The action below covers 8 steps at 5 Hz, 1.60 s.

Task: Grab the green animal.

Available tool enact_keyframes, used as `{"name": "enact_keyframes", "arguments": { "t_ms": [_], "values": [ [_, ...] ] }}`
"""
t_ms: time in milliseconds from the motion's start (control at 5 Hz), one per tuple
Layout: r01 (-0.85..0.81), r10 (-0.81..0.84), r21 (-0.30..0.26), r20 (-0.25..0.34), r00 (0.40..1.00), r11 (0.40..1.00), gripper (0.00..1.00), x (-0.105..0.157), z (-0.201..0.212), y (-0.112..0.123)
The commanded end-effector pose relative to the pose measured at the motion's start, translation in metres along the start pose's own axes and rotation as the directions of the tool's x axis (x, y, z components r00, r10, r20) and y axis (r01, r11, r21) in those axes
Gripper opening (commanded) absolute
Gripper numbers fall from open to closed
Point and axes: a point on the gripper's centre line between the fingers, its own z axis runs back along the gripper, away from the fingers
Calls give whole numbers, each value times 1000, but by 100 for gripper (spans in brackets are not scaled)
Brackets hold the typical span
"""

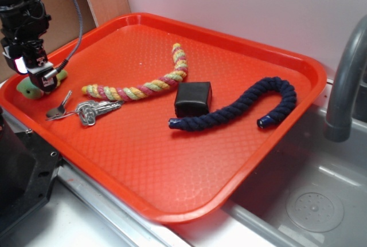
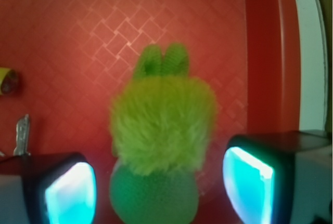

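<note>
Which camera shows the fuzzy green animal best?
The wrist view. The green animal fills the middle of that picture, so you can see its fuzzy yellow-green body and darker green ends, with the open gripper fingers on either side. The exterior view shows it only small, at the tray's corner, partly hidden behind the gripper.

I see the red tray (image 1: 172, 189) lying on the table (image 1: 86, 224), beside a sink (image 1: 309, 201).
</note>
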Motion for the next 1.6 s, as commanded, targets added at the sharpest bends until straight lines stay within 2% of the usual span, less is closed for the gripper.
{"name": "enact_keyframes", "arguments": {
  "t_ms": [0, 200, 400, 800, 1000, 1200, 1400],
  "values": [
    [22, -23, -20, -47, 999, 1000, 100, 2, -9, 14],
    [33, -32, 12, -53, 998, 999, 100, 2, -9, 14],
    [35, -31, 61, -68, 997, 998, 0, 3, -9, 11],
    [45, -40, 75, -73, 997, 996, 0, 4, -6, 9],
    [78, -71, 121, -55, 996, 990, 0, 7, 19, -1],
    [85, -97, 128, 89, 991, 988, 0, 14, 71, -23],
    [63, -74, 72, 162, 984, 995, 0, 19, 123, -50]
  ]
}}
